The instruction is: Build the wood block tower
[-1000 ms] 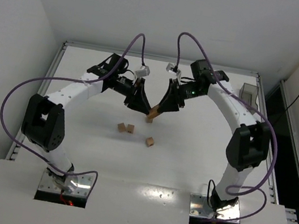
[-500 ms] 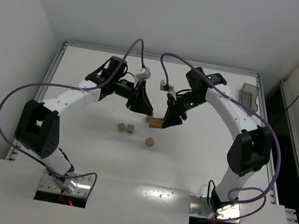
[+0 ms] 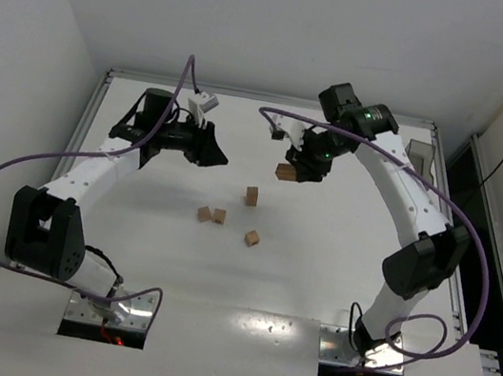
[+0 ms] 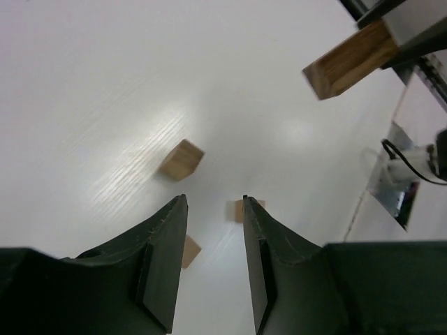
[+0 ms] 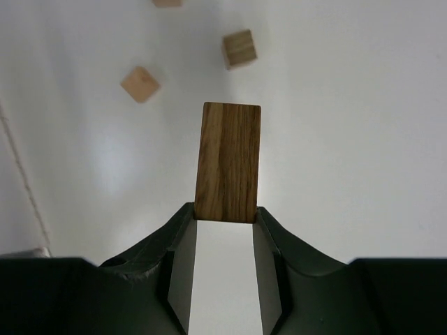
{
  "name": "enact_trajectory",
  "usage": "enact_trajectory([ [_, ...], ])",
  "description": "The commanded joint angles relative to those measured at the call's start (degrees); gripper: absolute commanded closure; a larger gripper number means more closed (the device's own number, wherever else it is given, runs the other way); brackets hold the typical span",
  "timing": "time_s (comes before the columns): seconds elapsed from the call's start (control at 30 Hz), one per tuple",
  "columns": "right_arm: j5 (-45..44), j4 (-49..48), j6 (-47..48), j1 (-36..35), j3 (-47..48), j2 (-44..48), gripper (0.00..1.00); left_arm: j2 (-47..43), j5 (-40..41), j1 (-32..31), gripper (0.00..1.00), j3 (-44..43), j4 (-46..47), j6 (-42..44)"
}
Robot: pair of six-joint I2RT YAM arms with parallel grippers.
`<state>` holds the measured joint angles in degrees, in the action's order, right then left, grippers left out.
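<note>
We judge the brick (image 5: 228, 162), pinched by one end in our right fingers (image 5: 174, 241) above the counter (image 5: 349, 105), light, stiff, smooth, best gripped across flat faces; our left fingers (image 4: 164, 258) hang narrowly parted, empty.

No text, label, brand, number or sign is legible in any view — nothing readable at all.

Five wood blocks (image 3: 251, 195), two robot arms (image 3: 90, 171) and one grey bin (image 3: 420, 155).
</note>
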<state>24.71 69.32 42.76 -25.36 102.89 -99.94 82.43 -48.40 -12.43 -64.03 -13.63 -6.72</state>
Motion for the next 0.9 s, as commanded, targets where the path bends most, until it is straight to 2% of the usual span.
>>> enact_trajectory([
  [0.0, -13.0, 6.0, 4.1, -2.7, 7.1, -4.6, 1.0, -1.7, 9.2, 2.2, 0.66, -0.7, -2.3, -2.7],
  [0.13, -26.1, 8.9, 7.3, -6.4, 7.6, -8.5, 1.0, -3.3, 11.8, 3.6, 0.66, 1.5, -1.8, -3.3],
  [0.3, -26.9, 11.3, 9.6, -7.6, 9.9, -11.8, 1.0, -3.9, 13.2, 7.3, 0.66, 1.5, -1.8, -3.8],
  [0.47, -32.0, 11.3, 11.8, -10.6, 11.3, -13.8, 1.0, -4.6, 13.7, 10.6, 0.66, 2.7, -1.8, -5.0],
  [0.7, -39.9, 11.3, 14.2, -12.8, 3.6, -14.3, 1.0, -5.7, 11.9, 15.2, 0.66, 4.4, -1.1, -6.8],
  [0.87, -40.4, 11.3, 14.2, -13.3, -3.7, -13.8, 1.0, -5.7, 11.0, 15.8, 0.65, 5.7, 0.8, -8.0],
])
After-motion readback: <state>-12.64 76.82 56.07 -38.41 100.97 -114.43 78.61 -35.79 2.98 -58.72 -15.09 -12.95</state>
